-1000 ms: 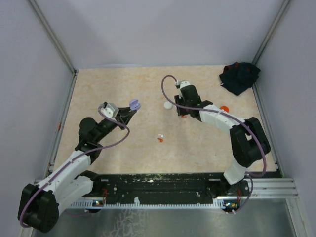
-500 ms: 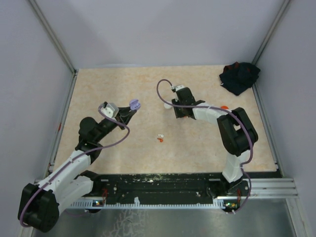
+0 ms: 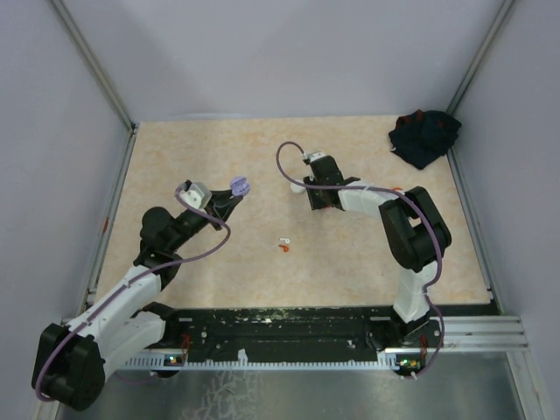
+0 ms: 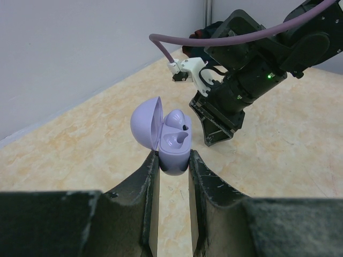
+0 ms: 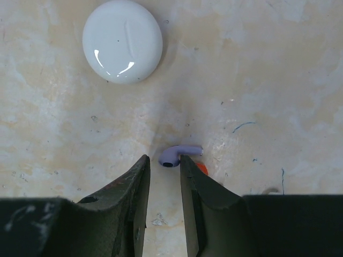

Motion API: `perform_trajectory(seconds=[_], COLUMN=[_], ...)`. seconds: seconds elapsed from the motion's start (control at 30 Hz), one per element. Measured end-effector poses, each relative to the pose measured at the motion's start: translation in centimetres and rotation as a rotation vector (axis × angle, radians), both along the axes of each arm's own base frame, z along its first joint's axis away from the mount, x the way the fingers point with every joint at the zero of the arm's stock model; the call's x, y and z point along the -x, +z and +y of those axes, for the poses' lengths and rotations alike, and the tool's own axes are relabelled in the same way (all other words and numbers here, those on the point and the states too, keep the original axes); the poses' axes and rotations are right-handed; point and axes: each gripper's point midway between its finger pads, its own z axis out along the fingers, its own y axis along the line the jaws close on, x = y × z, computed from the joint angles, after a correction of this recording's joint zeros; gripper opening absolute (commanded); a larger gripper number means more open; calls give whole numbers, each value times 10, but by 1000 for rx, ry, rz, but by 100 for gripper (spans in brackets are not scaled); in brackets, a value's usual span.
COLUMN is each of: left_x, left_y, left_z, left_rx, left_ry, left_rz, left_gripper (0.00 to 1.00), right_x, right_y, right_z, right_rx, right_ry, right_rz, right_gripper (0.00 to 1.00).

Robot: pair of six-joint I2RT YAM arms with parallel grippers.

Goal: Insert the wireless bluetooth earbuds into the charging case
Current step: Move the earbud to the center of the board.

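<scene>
**A:** Which step is in hand on the table (image 3: 175, 157)?

**B:** The pick-up, I am judging. The left gripper (image 4: 172, 158) is holding the lavender charging case (image 4: 174, 144) up off the surface, pinching its base, with the lid standing open. One pocket seems to be filled and the other seems to be lying empty.

**A:** And the other arm?

**B:** The right gripper (image 5: 164, 159) is hanging low over the purple earbud (image 5: 179, 155), near the middle of the table and just beside a white round case (image 5: 122, 40). The jaws are standing narrow, with a gap showing. The bud's bulb is sitting at the mouth of that gap, close to the right finger and apart from the left one. I am reading it as not yet pinched.

**A:** How is the bud lying?

**B:** Flat. In the wrist view its long axis is running across, crosswise to the fingers. The bulb is pointing left, and the stem is pointing right and a little away. An orange bit (image 5: 202, 168) is lying right by the stem.

**A:** So what is the next move calling for?

**B:** I am thinking of a light close on the bulb alone, without catching the orange bit. After that come a lift, a carry to the case, and a turn so the stem is heading down into the free pocket. The red and white earbuds (image 3: 283, 246) are lying nearer the arms' bases, well apart from both grippers.
</scene>
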Motion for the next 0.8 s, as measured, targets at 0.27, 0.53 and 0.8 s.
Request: perform_trajectory(seconds=[0.27, 0.53, 0.8], left_x=[1, 1, 1], left_y=[0, 0, 0], left_z=[-1, -1, -1], left_rx=[-1, -1, -1], left_ry=[-8, -10, -11], left_rz=[0, -1, -1], left_gripper=[0, 0, 0], right_x=[8, 27, 28], right_y=[0, -1, 16], right_z=[13, 37, 41], right_rx=[-60, -107, -72], right_ry=[29, 111, 167], right_rz=[34, 87, 29], right_gripper=[29, 29, 24])
